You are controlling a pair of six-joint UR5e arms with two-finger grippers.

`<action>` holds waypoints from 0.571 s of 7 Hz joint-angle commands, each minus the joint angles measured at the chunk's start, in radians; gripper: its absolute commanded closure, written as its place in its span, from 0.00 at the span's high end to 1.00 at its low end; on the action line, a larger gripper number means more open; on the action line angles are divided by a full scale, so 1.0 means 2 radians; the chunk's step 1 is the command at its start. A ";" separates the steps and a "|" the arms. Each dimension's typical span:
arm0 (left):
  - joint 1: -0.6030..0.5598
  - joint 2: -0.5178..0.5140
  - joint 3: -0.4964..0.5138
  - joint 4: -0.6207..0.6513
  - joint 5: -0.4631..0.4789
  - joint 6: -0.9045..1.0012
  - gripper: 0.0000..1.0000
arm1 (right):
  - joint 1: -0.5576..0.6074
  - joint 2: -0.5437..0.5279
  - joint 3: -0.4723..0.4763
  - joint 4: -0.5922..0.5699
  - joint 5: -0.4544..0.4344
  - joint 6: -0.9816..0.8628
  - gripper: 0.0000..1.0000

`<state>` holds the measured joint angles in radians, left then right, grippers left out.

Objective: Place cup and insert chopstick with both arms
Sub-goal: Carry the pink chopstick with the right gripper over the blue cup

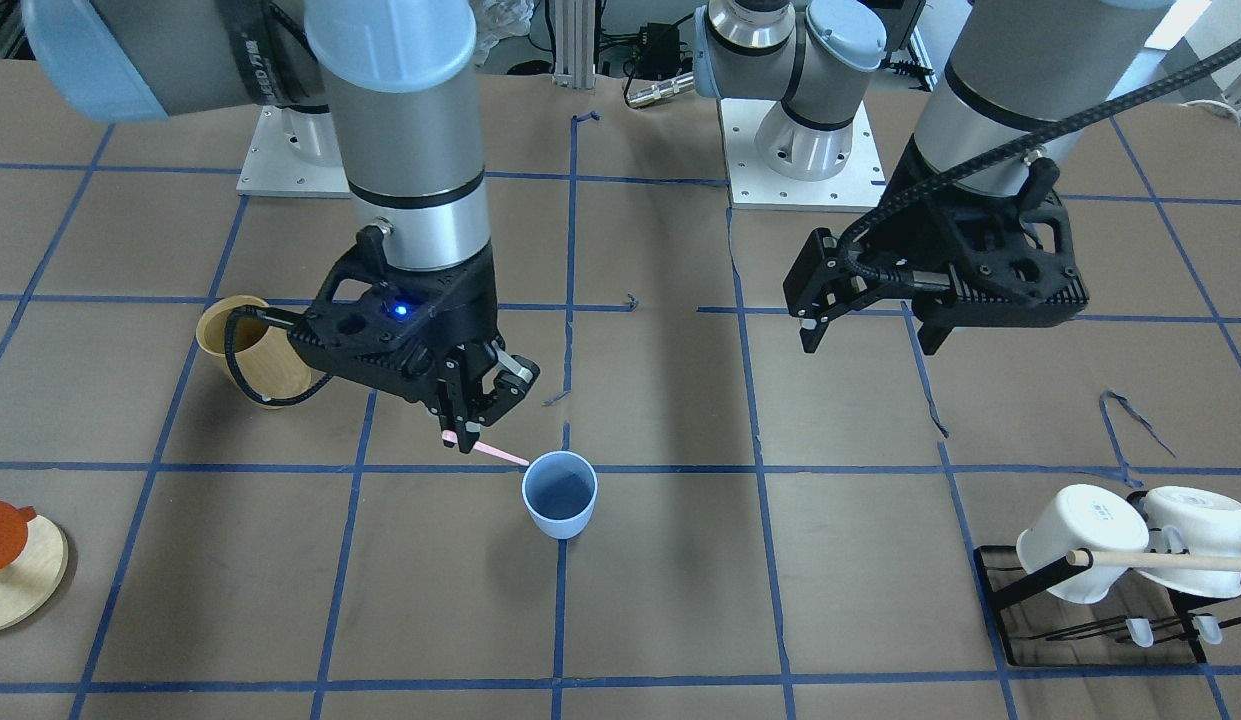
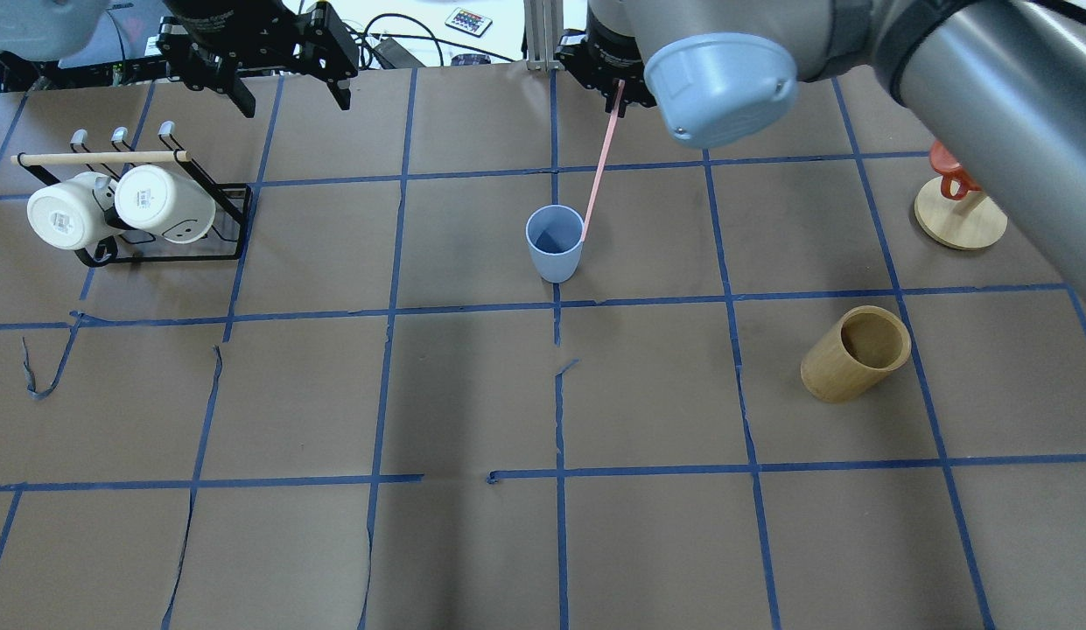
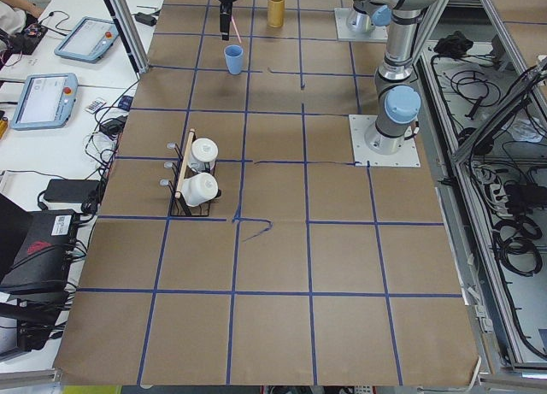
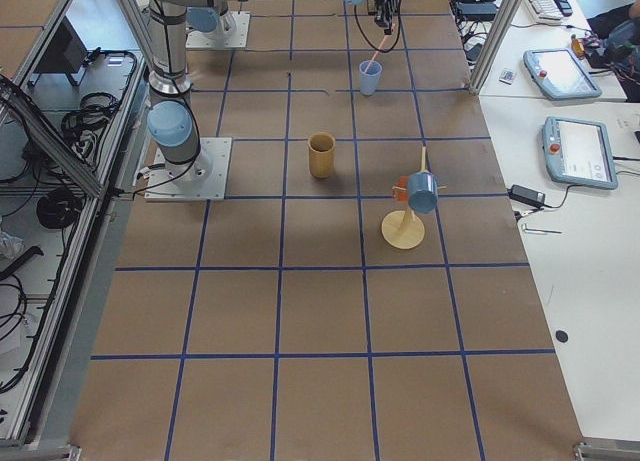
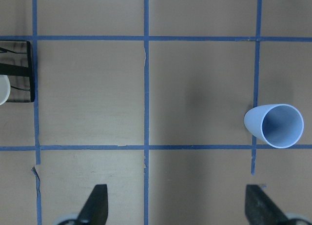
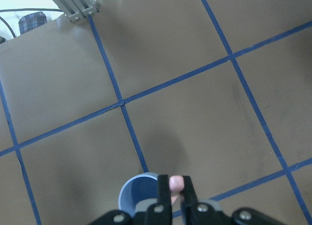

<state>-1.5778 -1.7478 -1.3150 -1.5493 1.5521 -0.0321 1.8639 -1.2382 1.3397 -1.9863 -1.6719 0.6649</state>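
The light-blue cup (image 1: pixel 559 493) stands upright on the table near its middle; it also shows in the overhead view (image 2: pixel 555 242). My right gripper (image 1: pixel 470 440) is shut on a pale-pink chopstick (image 1: pixel 500 453) and holds it tilted just beside and above the cup. The chopstick's (image 2: pixel 598 175) lower tip is at the cup's rim; I cannot tell if it is inside. In the right wrist view the chopstick (image 6: pixel 175 183) sits between the shut fingers, with the cup (image 6: pixel 136 191) below. My left gripper (image 1: pixel 870 335) is open, empty and raised, well away from the cup (image 5: pixel 274 126).
A tan bamboo cylinder (image 1: pixel 250 350) stands behind my right gripper. A black rack (image 1: pixel 1010 600) with two white mugs (image 1: pixel 1080 540) and a wooden rod (image 1: pixel 1170 562) stands on my left side. A round wooden stand (image 1: pixel 30 590) with a red piece sits at the far right edge.
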 commanded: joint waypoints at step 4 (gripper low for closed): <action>0.003 0.024 -0.027 -0.003 -0.001 0.004 1.00 | 0.021 0.028 -0.024 -0.002 -0.008 0.034 0.07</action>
<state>-1.5692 -1.7067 -1.3653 -1.5503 1.5497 -0.0247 1.8991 -1.1854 1.2823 -1.9876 -1.6868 0.7292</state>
